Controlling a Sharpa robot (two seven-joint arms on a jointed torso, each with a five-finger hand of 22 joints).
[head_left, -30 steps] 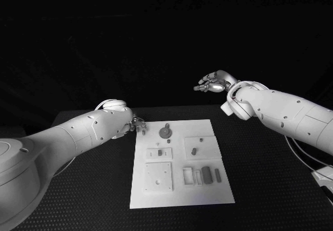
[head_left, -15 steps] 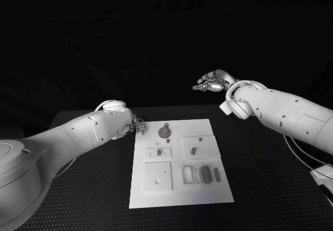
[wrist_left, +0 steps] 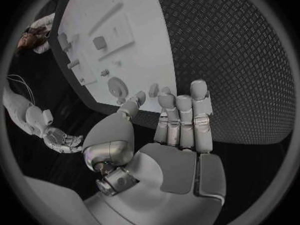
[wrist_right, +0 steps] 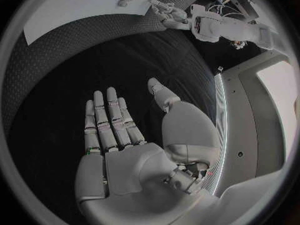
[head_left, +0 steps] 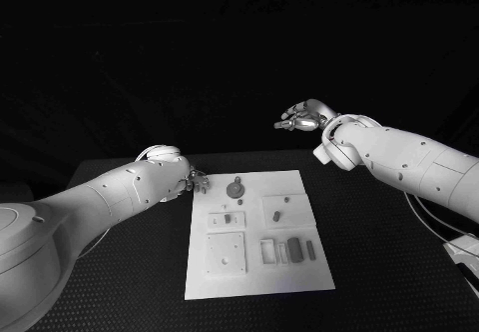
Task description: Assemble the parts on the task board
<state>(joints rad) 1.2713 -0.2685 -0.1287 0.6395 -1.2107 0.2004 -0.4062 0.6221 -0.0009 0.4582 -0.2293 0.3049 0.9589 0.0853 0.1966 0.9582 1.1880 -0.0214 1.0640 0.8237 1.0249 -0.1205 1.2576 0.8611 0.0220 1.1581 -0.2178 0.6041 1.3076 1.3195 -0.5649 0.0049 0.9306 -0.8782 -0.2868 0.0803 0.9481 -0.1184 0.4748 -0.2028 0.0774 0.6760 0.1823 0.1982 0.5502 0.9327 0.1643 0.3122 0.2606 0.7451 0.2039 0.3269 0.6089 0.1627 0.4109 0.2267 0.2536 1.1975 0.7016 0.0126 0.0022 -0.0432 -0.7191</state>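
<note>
Partly behind its forearm, left hand (head_left: 194,180) empty, fingers apart; right hand (head_left: 302,117) likewise, raised.

The left arm reaches in low, its robot hand (head_left: 192,180) just beside the task board (head_left: 257,270), at the board's far corner on that arm's side. That left robot hand (wrist_left: 178,117) holds nothing, its fingers (wrist_left: 200,115) bent and side by side. The right arm is raised, its robot hand (head_left: 302,116) well above and beyond the board's far edge. This right robot hand (wrist_right: 125,130) is spread flat and empty.
</note>
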